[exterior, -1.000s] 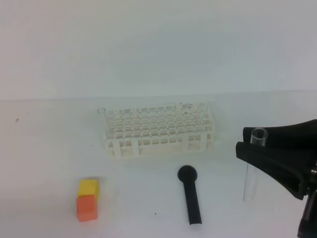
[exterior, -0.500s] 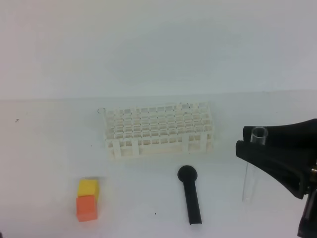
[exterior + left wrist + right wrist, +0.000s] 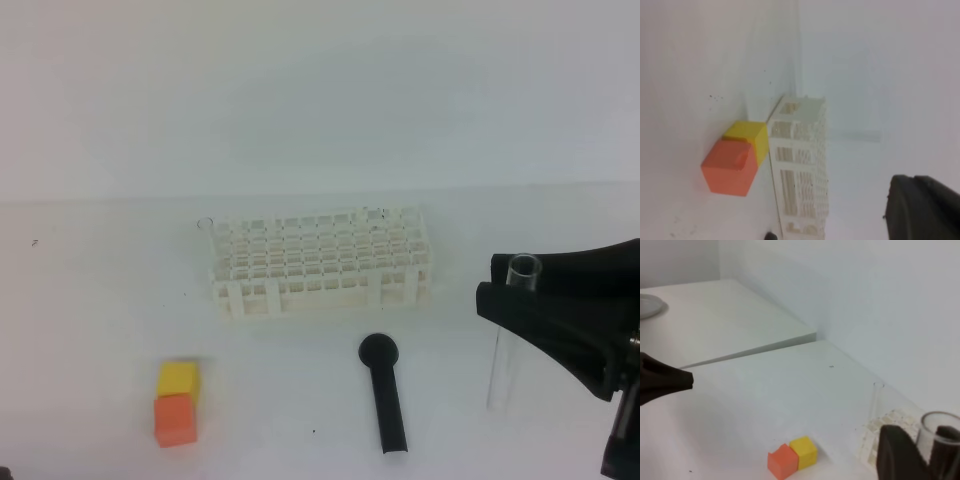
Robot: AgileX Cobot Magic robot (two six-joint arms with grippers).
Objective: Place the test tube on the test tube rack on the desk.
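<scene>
**Tube gripped upright beside rack**

Right gripper [image 3: 508,285] was clamped on the test tube [image 3: 505,345] just under its open rim, with the tube hanging nearly vertical, rounded end down, close above the desk [image 3: 100,300]; contact with the surface could not be judged. Tube sat to the right of the test tube rack [image 3: 320,262], apart from it. Black round-headed tool [image 3: 384,392] lay in front of the rack. Orange cube [image 3: 174,418] touched yellow cube [image 3: 179,379] at front left. Left gripper [image 3: 925,210] showed only as a dark edge in its wrist view; jaws were closed, nothing seen between them.
</scene>
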